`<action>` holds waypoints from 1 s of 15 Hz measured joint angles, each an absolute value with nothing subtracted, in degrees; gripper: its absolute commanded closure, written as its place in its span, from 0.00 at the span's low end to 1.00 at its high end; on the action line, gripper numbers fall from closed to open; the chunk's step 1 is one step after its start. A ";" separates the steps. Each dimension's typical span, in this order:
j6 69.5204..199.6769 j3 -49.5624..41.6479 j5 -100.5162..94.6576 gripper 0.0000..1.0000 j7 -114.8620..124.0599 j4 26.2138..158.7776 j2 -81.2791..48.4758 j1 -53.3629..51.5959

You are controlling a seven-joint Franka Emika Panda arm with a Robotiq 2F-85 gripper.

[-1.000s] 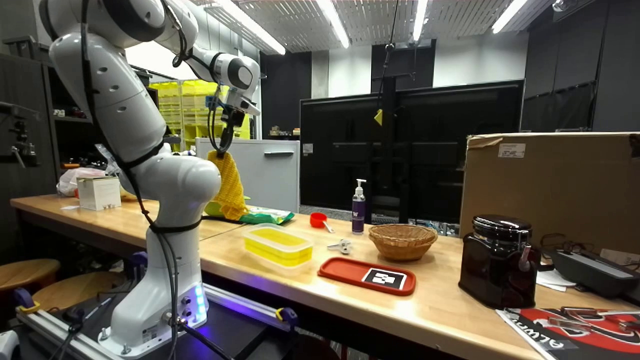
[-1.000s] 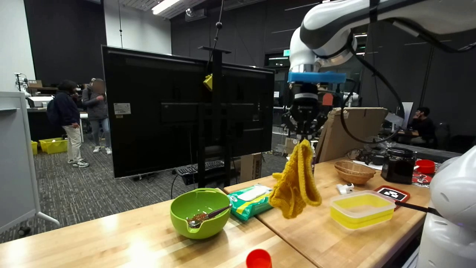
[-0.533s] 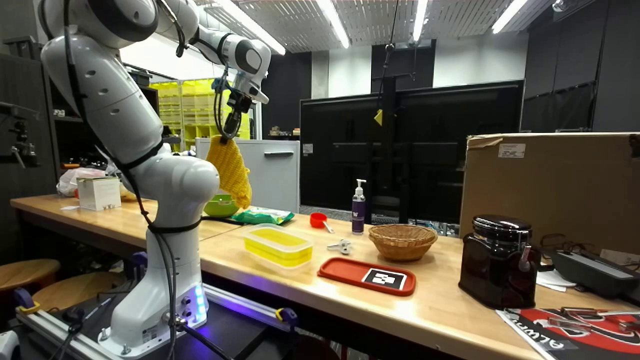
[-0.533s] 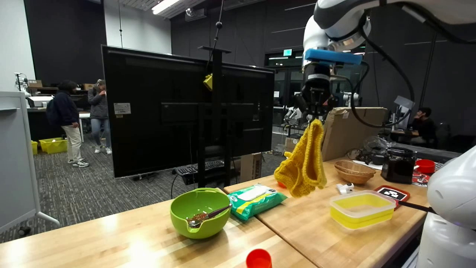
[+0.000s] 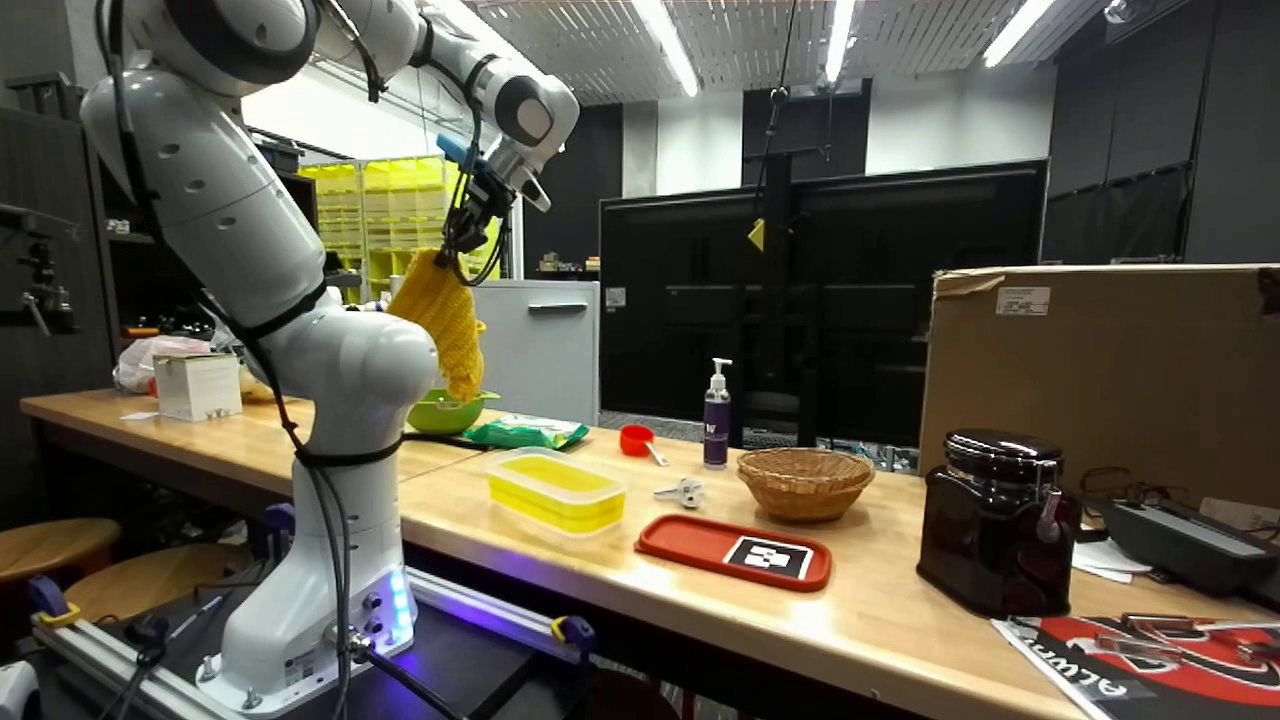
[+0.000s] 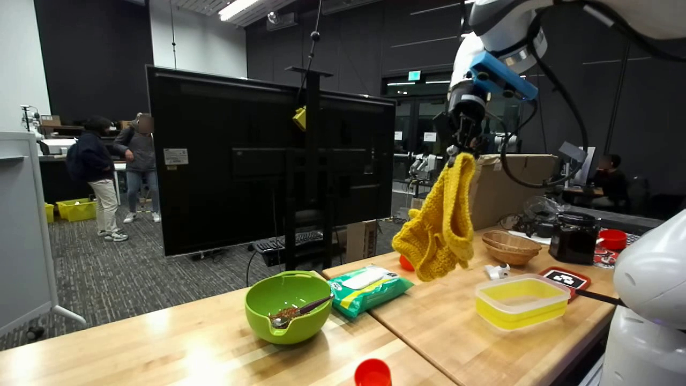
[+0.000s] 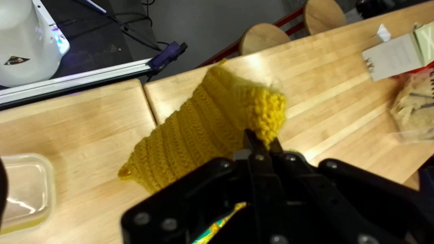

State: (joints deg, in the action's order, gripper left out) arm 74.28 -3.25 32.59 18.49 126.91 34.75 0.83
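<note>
Spoon in bowl — pack beside (cloth above table).

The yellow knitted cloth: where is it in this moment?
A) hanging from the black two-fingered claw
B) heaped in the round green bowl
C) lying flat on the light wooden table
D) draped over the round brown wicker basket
A: in the wrist view the black two-fingered claw is closed on the yellow knitted cloth, and in both exterior views the cloth hangs down in the air from it.
</note>
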 measured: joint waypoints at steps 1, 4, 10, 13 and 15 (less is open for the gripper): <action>73.69 -4.11 33.63 0.99 15.45 127.20 34.60 1.02; 70.87 -6.67 36.62 0.99 6.96 128.19 33.46 1.42; 68.04 -8.70 40.04 0.99 -9.56 131.71 28.27 1.75; 69.27 -8.90 42.50 0.99 -21.23 135.51 23.66 1.76; 70.34 -8.89 44.57 0.99 -29.30 137.96 19.32 1.64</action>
State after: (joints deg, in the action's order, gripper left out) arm 70.34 -8.89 44.57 -29.30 137.96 19.32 1.64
